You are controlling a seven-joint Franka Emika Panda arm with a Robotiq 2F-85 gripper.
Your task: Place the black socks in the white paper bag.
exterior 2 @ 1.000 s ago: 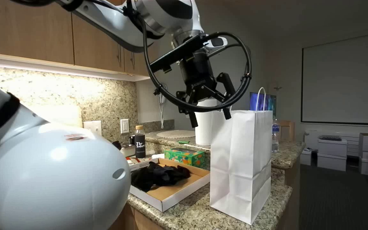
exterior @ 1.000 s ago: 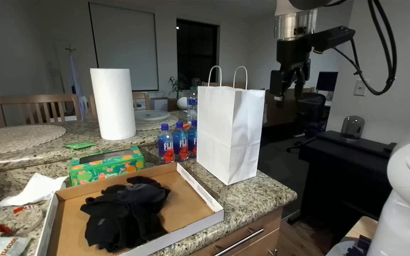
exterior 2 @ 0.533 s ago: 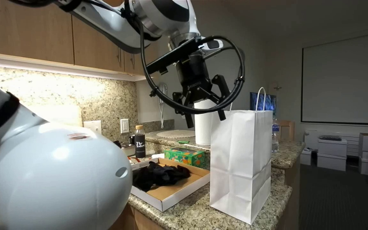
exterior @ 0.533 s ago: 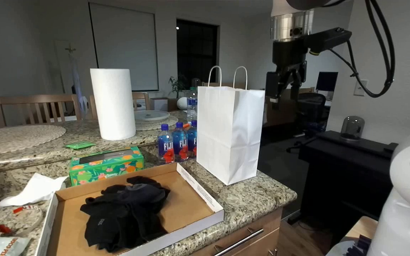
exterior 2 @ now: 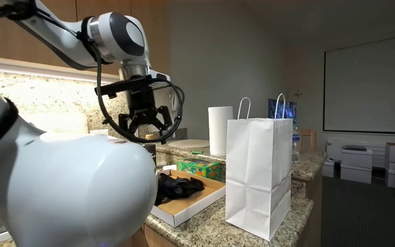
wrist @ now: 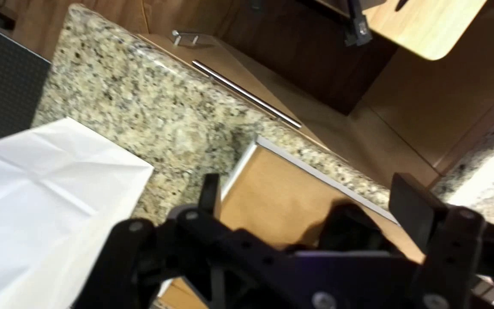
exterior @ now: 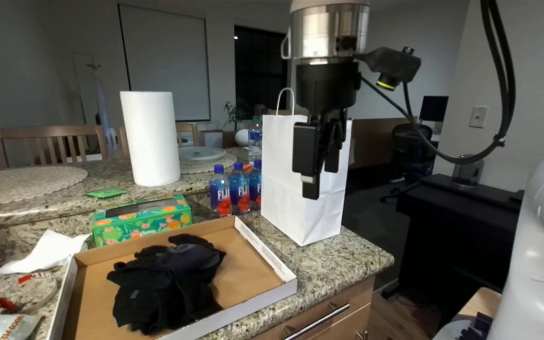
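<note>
The socks (exterior: 168,283) lay in the tray (exterior: 248,250) on the counter (exterior: 347,259), outside the bag (exterior 2: 249,164), so picking up and bagging both looked left to do; the bag's inside was hidden. The gripper (wrist: 306,184) hung a little lower than before, spread wide and holding nothing, plainest in the wrist view. In an exterior view the socks showed in full, and blue bottles (exterior: 239,189) stood by the bag; in an exterior view the arm (exterior 2: 98,192) hid some socks, and those bottles were out of sight.
</note>
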